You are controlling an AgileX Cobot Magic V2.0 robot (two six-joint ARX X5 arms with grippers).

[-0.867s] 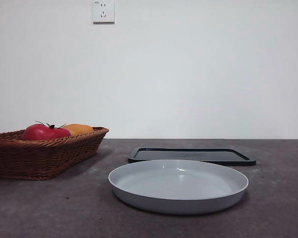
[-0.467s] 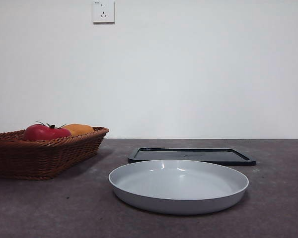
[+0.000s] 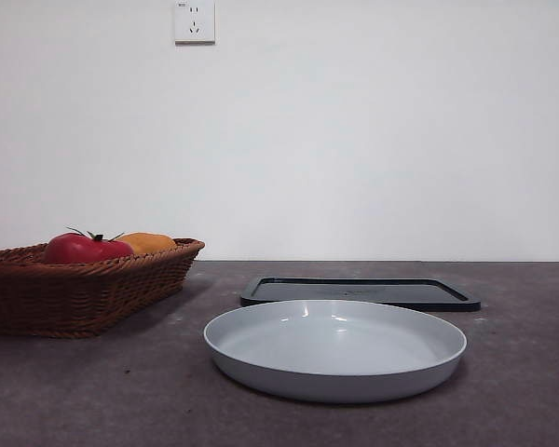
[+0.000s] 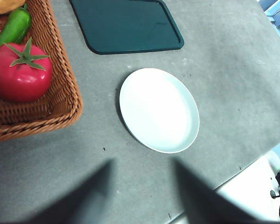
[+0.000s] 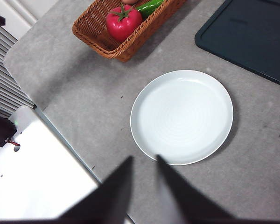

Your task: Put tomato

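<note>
- Plate [image 3: 335, 349] comes first in the front view, a shallow grey-white dish lying empty on the counter [image 3: 93, 391]. Its low rim gives a round fruit little to stop against, so a tomato let go above it, or off centre, may roll out onto the counter.
- Left pincer [image 4: 142, 186] hangs high over the counter with its jaws partly open and nothing between them. The plate lies beyond its tips, so a straight descent lands on bare counter, not on the fruit.
- Right pincer [image 5: 143, 179] also hangs high, near the plate's edge, with its jaws apart by a narrower gap and empty. If both arms head for the basket together, they could cross over the plate.
- Basket [image 3: 84, 289] of brown wicker stands well apart from the plate, to one side. Its raised wall could catch a jaw that comes in low and drag the whole basket along.
- Tomato [image 4: 19, 74] sits inside the basket, against the wall at one end, calyx upward. Its glossy round skin looks slippery; a pinch off its middle may squirt it sideways.
- Green pepper [image 4: 11, 29] lies just beside the tomato, with an orange-yellow fruit [image 3: 147, 243] next to it. A wide jaw might nip the pepper along with the tomato.
- Dark tray [image 3: 359, 291] lies behind the plate, a possible mistaken drop spot.
</note>
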